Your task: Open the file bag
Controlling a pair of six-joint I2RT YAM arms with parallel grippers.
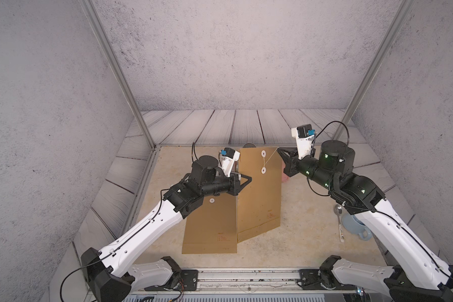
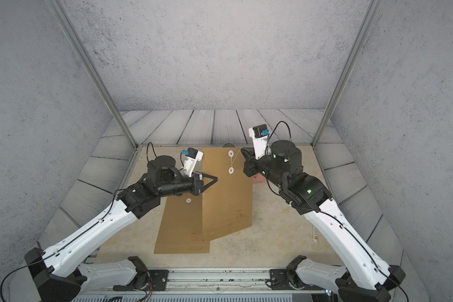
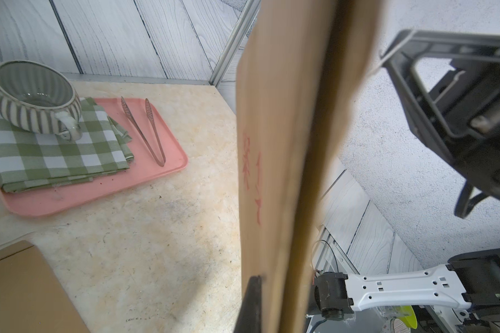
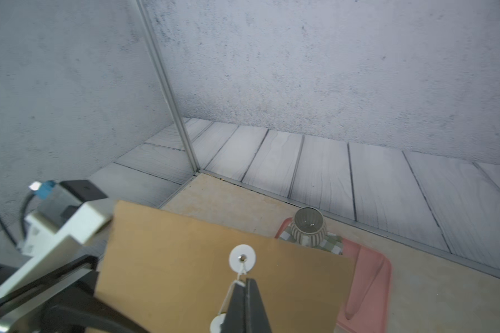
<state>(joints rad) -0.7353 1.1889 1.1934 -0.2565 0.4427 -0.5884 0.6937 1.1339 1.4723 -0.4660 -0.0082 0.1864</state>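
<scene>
One file bag [image 1: 259, 193], left hand [image 1: 250, 179] pinching it, right hand [image 1: 278, 149] pinching string [image 1: 270, 157] (tray [image 3: 98, 190] holds cup [image 3: 32, 98])

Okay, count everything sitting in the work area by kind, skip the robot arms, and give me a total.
File bags: 2
Cups: 2
Spoon: 1
Tongs: 1
Cloth: 1
Tray: 1
Total: 8

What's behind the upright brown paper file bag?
A pink plastic tray with a green checked cloth, striped ceramic cup and metal tongs. In both top views the file bag hides most of it.
</scene>
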